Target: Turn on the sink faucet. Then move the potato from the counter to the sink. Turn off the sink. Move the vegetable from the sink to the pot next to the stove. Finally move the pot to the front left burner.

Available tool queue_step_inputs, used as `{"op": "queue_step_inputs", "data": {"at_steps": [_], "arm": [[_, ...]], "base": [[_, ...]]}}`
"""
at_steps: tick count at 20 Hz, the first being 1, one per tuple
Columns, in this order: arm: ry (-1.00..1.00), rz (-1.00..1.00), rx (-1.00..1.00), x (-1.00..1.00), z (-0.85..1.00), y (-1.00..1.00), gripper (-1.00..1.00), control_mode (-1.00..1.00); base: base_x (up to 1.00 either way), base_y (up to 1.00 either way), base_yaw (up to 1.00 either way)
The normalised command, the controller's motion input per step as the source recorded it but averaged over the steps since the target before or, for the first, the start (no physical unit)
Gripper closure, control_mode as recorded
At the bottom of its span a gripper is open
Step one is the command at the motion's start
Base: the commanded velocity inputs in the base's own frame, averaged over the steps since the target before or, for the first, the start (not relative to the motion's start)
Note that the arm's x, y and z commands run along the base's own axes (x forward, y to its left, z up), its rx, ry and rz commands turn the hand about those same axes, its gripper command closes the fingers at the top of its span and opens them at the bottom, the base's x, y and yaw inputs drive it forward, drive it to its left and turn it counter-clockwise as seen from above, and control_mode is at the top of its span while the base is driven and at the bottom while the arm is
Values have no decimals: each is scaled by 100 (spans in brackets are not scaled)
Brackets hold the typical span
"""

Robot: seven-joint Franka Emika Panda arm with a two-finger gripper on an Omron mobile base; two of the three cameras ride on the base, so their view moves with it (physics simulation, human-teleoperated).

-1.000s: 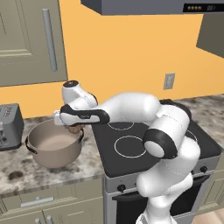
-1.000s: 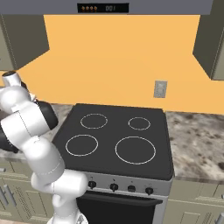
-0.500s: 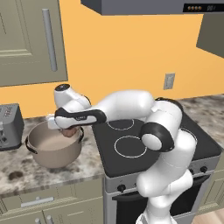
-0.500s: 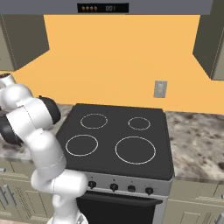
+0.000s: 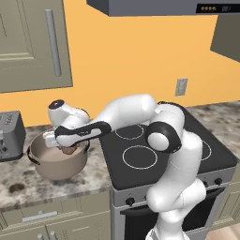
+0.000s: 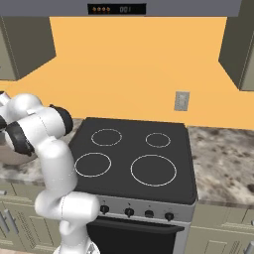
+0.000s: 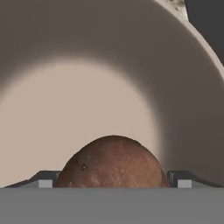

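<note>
**A:** Where are we in the sequence?

**B:** From my seat, late in it. I have the tool (image 5: 69, 149) down inside the pot (image 5: 56, 165), which sits on the tabletop (image 5: 28, 185) just left of the stove (image 5: 164, 154). In the hand view the potato (image 7: 114, 162) sits between the two fingertips (image 7: 43, 180), low over the pot's pale floor.

**A:** Gripped or let go?

**B:** The jaws stand wide, about as wide as the potato itself, so I can't say for sure whether it is pinched or merely flanked. My guess is it is being released, or about to be.

**A:** So the sink steps are behind us?

**B:** I judge so, since the vegetable is at the pot; no sink or faucet shows from here, so I can't confirm the water is off.

**A:** What's left?

**B:** Clear the tool, take hold of the pot, and carry it to the front left burner (image 6: 92, 164), which is bare.
</note>
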Motion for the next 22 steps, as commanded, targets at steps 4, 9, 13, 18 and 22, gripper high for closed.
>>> {"op": "queue_step_inputs", "data": {"at_steps": [4,9,13,18,22], "arm": [[3,2,-5,0,-23,4,100,-100],[2,4,0,3,-16,0,100,-100],[0,3,0,3,-12,0,-100,-100],[-1,2,1,0,1,0,-100,-100],[-7,2,0,-5,11,0,-100,-100]], "base": [[0,0,0],[0,0,0],[0,0,0],[0,0,0],[0,0,0]]}}
